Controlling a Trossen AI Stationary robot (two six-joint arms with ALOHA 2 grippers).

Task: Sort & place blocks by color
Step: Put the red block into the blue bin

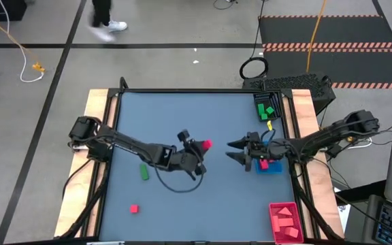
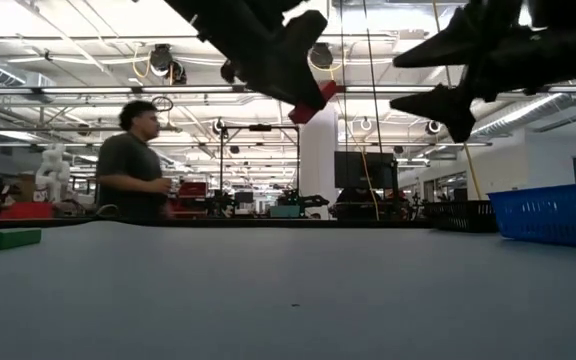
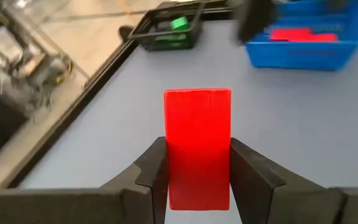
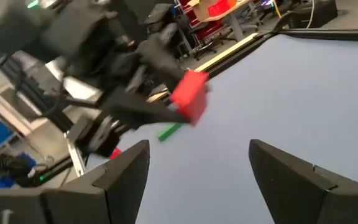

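From above, the left gripper [image 1: 201,151] hangs over the middle of the table [image 1: 182,109], jaws closed on a red block [image 1: 207,144], which points toward the right gripper [image 1: 240,151] just opposite, jaws wide and empty. That looks like a handover. A green block [image 1: 143,171] lies nearer the left edge, a small red block [image 1: 134,209] toward the near left corner. The black tray [image 1: 267,109] at the far right corner holds green pieces, the blue tray [image 1: 271,165] at the right edge red ones, the red tray [image 1: 285,221] at the near right corner pink ones.

From table height, the red block is carried well clear of the surface.

The left wrist view shows both fingers [image 3: 151,171] pinching its sides.

The right wrist view shows spread fingers [image 4: 129,168] facing it.
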